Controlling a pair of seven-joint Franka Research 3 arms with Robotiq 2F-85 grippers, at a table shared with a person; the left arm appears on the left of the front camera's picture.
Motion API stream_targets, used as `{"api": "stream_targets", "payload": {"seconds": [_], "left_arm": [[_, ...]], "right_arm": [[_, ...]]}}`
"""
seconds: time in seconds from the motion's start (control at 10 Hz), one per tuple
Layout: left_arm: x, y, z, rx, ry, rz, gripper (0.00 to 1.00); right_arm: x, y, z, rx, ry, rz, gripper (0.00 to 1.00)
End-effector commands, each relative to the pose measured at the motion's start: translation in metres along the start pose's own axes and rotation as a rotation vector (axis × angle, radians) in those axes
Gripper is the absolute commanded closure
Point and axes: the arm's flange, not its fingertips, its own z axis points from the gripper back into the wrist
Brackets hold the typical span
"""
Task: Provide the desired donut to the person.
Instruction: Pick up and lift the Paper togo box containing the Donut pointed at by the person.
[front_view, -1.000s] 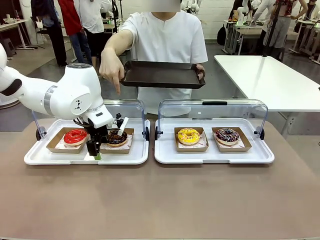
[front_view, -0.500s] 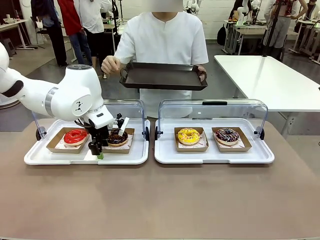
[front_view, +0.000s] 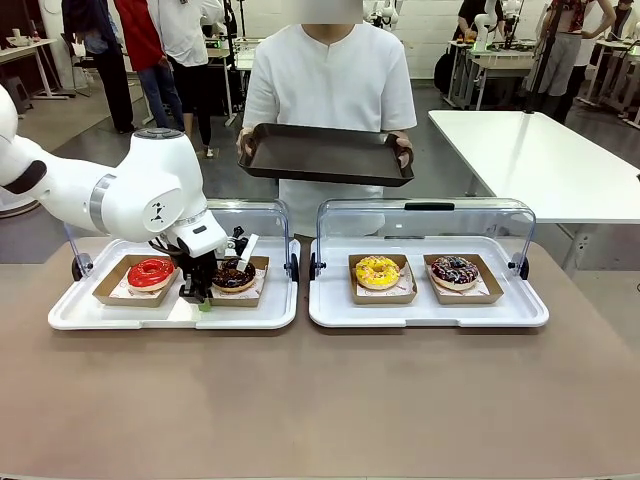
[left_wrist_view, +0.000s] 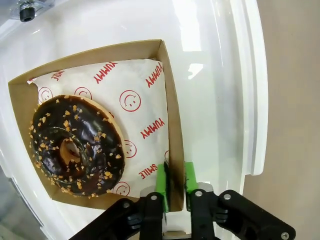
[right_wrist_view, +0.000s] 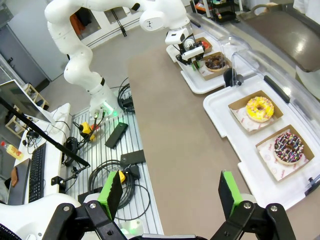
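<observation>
Brown cardboard forms the square, thin-walled box (left_wrist_view: 169, 100) cradling the glossy chocolate donut (left_wrist_view: 75, 145), flecked with pale crumbs, on printed paper inside a smooth white tray (front_view: 170, 316) at the robot's left. The person (front_view: 330, 90), who was pointing down a second ago, now holds a dark rectangular serving tray (front_view: 325, 152) in both hands. The left gripper (left_wrist_view: 174, 175), wide a second ago, is now closing on the box's wall between its green pads. The right gripper (right_wrist_view: 171, 189) gapes, holding nothing.
</observation>
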Motion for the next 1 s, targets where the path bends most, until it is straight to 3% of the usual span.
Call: {"api": "stream_targets", "payload": {"seconds": [0.0, 0.5, 0.9], "left_arm": [[-0.001, 0.000, 0.005, 0.015, 0.026, 0.003, 1.00], [0.003, -0.012, 0.019, 0.008, 0.052, -0.048, 1.00], [0.010, -0.067, 0.098, -0.060, 0.048, -0.043, 1.00]], "right_arm": [[0.000, 0.000, 0.001, 0.008, -0.012, -0.002, 0.00], [0.000, 0.000, 0.001, 0.008, -0.012, -0.002, 0.00], [0.000, 0.000, 0.001, 0.008, -0.012, -0.002, 0.00]]}}
